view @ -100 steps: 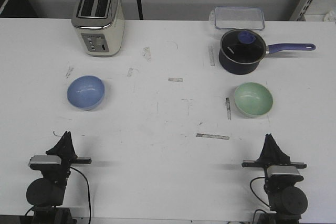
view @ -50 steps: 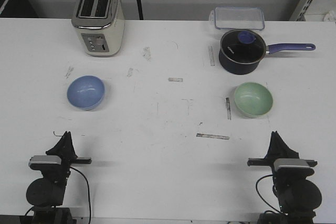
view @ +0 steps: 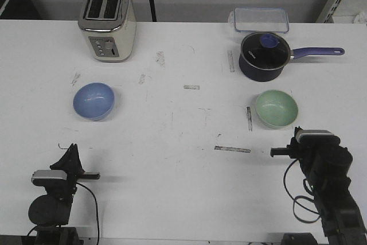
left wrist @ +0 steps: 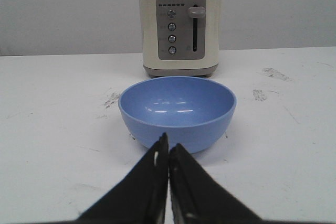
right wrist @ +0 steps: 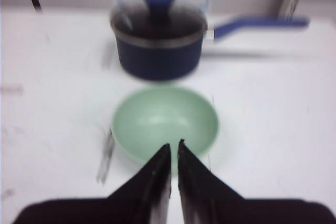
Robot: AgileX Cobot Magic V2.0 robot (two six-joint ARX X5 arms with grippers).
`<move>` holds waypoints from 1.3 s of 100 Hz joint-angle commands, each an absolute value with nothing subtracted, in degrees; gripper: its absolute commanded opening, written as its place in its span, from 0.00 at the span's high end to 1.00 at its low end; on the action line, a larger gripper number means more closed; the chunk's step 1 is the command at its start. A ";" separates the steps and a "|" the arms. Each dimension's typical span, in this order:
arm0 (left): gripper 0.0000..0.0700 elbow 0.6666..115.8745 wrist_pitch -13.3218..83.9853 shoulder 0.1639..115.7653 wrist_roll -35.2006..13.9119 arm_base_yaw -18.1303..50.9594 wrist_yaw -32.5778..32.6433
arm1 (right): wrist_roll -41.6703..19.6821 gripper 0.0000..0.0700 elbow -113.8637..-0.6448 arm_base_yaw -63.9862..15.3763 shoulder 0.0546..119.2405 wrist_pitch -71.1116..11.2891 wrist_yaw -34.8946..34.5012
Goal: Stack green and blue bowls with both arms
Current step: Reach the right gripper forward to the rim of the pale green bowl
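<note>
The blue bowl (view: 93,100) sits upright on the left side of the white table; it also shows in the left wrist view (left wrist: 177,107). The green bowl (view: 276,108) sits upright on the right, just in front of the saucepan; it also shows, blurred, in the right wrist view (right wrist: 165,121). My left gripper (view: 71,148) is low near the table's front edge, well short of the blue bowl, shut and empty (left wrist: 168,142). My right gripper (view: 297,132) is raised, close to the green bowl's near rim, shut and empty (right wrist: 174,144).
A cream toaster (view: 107,20) stands behind the blue bowl. A dark navy saucepan (view: 262,55) with glass lid and purple handle stands right behind the green bowl, with a clear plastic container (view: 260,19) behind it. Tape scraps mark the table.
My right arm has risen from its low rest and moved forward toward the green bowl. The left arm and both bowls have not moved.
</note>
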State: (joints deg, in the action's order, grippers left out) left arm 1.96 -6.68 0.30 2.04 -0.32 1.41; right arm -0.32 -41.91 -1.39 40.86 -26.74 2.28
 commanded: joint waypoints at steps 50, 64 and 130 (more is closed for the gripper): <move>1.00 0.67 -7.40 0.19 1.91 -0.32 1.43 | -3.81 0.98 -70.94 6.57 74.81 -43.22 1.37; 1.00 0.67 -7.38 0.19 1.91 -0.32 1.43 | -7.46 0.98 -78.08 8.23 82.52 -50.70 0.36; 1.00 0.67 -7.40 0.19 1.91 -0.32 1.43 | -4.34 0.38 -88.92 13.76 99.98 -56.21 -15.07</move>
